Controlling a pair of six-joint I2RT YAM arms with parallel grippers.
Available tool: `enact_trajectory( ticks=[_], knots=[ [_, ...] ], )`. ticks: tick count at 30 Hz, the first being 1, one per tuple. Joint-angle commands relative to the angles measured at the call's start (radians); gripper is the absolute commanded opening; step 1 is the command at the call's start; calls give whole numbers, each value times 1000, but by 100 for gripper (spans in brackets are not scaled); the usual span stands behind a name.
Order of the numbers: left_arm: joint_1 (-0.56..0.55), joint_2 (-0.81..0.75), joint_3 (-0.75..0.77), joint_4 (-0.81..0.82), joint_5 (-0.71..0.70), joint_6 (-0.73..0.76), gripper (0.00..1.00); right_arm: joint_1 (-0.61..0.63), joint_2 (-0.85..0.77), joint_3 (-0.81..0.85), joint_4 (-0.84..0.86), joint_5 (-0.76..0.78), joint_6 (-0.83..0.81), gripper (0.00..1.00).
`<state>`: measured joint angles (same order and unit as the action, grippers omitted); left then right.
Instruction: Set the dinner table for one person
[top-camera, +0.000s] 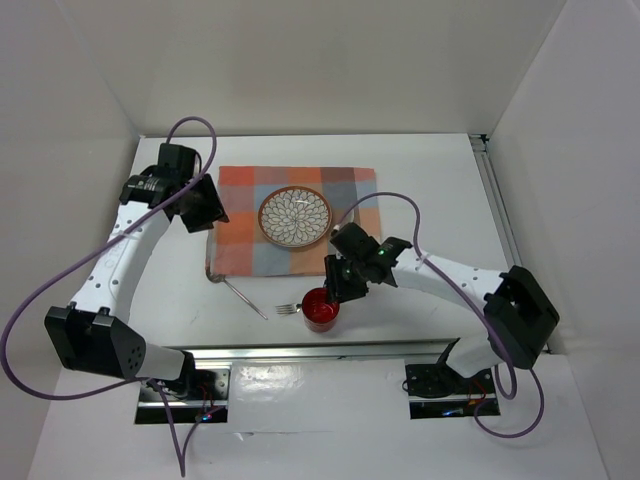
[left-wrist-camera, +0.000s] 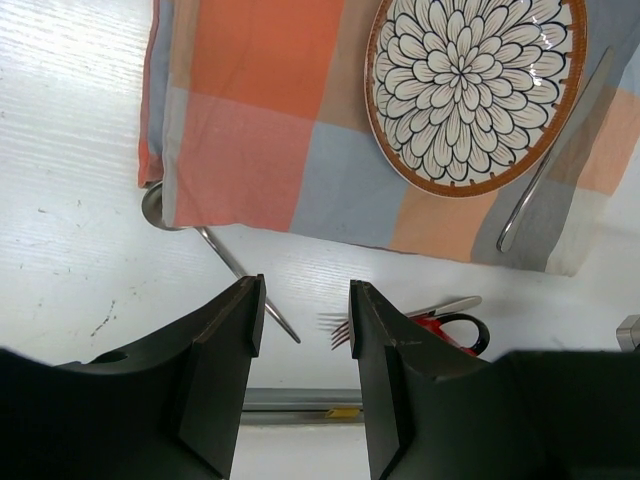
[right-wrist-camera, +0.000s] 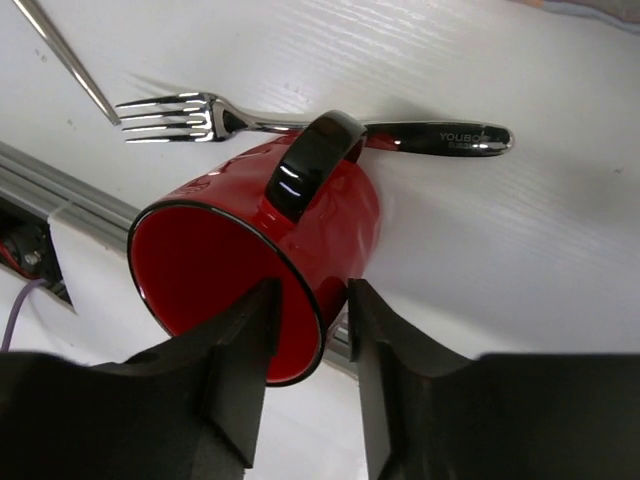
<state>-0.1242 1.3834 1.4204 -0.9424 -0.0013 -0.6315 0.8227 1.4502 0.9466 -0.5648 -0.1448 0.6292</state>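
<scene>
Straddling the wall of a glossy red ceramic mug (right-wrist-camera: 345, 235), the right gripper (right-wrist-camera: 312, 296) has one finger inside and one outside; whether they pinch it I cannot tell. The mug, empty, sits on the large white dinner table (top-camera: 430, 180) just beyond the near metal rail (top-camera: 330, 351), hiding part of a steel fork (right-wrist-camera: 180, 115). To the left, a steel spoon (left-wrist-camera: 240, 268) has its bowl tucked under the orange, red and grey-blue checked cloth (left-wrist-camera: 260, 90). Farther off, a round flower-patterned plate (left-wrist-camera: 465, 85) lies empty on the cloth, with a steel knife (left-wrist-camera: 555, 155) to its right. The left gripper (left-wrist-camera: 305, 290) hovers with its jaws apart, holding nothing.
</scene>
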Motion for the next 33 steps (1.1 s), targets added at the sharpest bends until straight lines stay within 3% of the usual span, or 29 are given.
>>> enact_trajectory(
  ticks=[1, 5, 13, 14, 15, 17, 20, 22, 26, 27, 28, 30, 33],
  knots=[
    [1, -30, -12, 24, 18, 13, 55, 13, 1, -3, 33, 40, 20, 43],
    [1, -30, -12, 24, 18, 13, 55, 13, 12, -3, 23, 60, 20, 32],
    [1, -12, -12, 33, 27, 13, 55, 13, 30, 33, -17, 94, -11, 21],
    [1, -12, -12, 42, 27, 13, 55, 13, 30, 34, -17, 94, -11, 26],
    [1, -12, -12, 42, 27, 13, 55, 13, 41, 43, -17, 94, -20, 40],
    [1, -12, -12, 42, 27, 13, 55, 13, 64, 43, -27, 103, -20, 50],
    [1, -12, -12, 42, 37, 13, 55, 13, 75, 43, -27, 103, -20, 53],
    [1, -12, -12, 42, 37, 13, 55, 24, 75, 52, -27, 112, -20, 47],
    [1, -12, -12, 42, 37, 13, 55, 24, 64, 80, -50, 122, -29, 23],
    [1, -12, -12, 42, 37, 13, 55, 24, 55, 102, -62, 122, -29, 10],
    [1, -12, -12, 42, 37, 13, 55, 24, 55, 116, -76, 131, -29, 5],
    [1, -12, -12, 42, 37, 13, 55, 24, 27, 155, -136, 158, -40, 0],
    [11, -12, -12, 42, 37, 13, 55, 15, 13, 266, -234, 240, -75, 0]
  ],
)
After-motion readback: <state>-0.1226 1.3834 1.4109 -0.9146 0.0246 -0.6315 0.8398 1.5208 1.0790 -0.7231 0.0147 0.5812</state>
